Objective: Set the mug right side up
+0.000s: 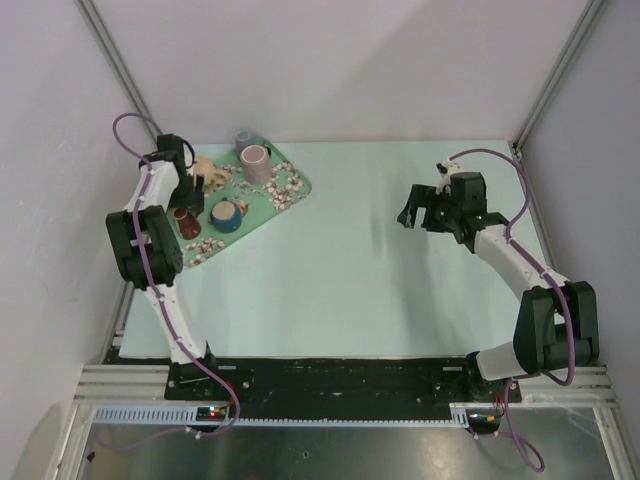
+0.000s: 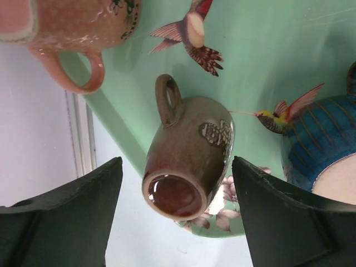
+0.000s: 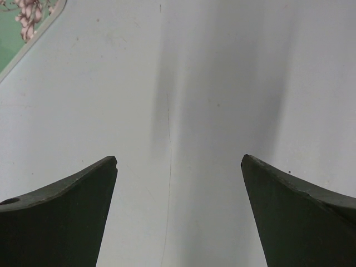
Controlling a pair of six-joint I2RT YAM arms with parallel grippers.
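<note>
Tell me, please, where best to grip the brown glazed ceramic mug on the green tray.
Probably grip the brown mug across its rounded body, from above, left fingers straddling it: its handle points away from them, leaving both flanks free.

Glossy glazed brown mug (image 2: 192, 153), glossy speckled pink mug (image 2: 72, 25), smooth printed green tray (image 2: 267, 44), matt pale table (image 3: 222, 83)
</note>
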